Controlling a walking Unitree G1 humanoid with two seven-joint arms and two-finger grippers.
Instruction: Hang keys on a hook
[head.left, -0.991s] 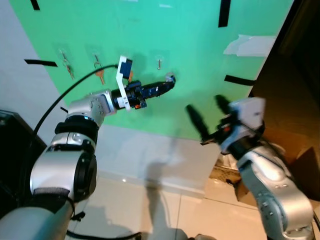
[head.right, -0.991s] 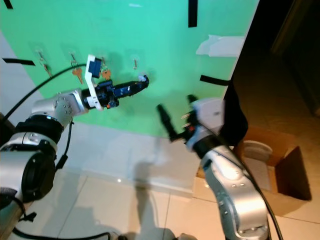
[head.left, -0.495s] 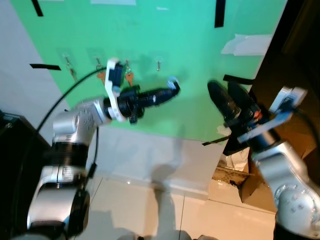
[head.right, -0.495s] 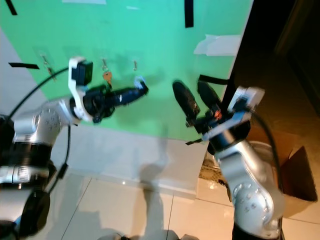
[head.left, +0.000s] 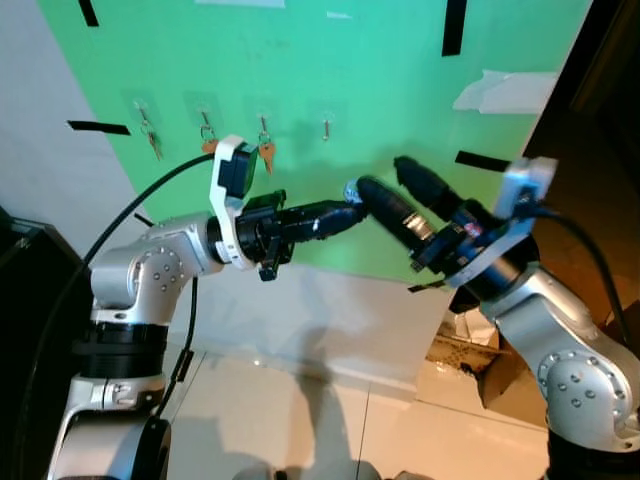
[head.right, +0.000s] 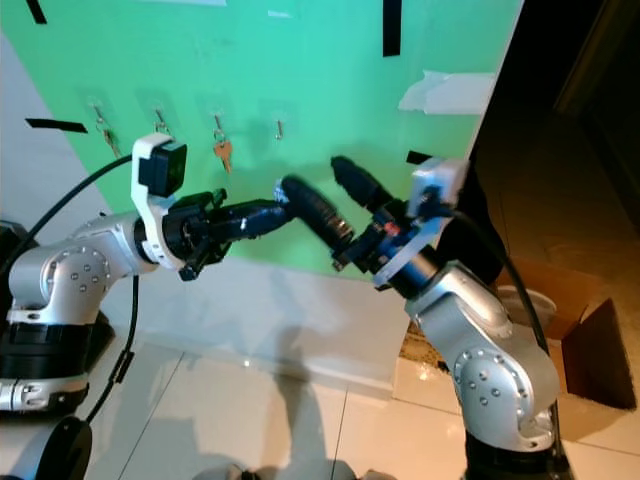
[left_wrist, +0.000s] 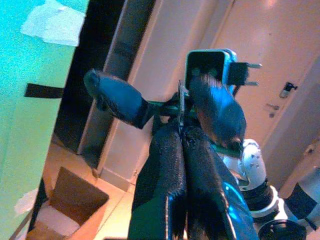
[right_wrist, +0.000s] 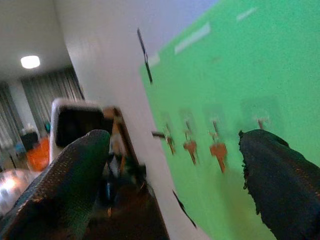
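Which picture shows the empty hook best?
The left eye view: the empty hook sits sharp on the green board, right of three hooks with keys. The right eye view shows it too, slightly smaller. In the right wrist view it is a blur beside the fingertip.

What the left gripper (head.left: 345, 208) pinches is too small to identify. The right gripper (head.left: 400, 190) covers its tip. Hanging keys (right_wrist: 218, 150) blur in the right wrist view.
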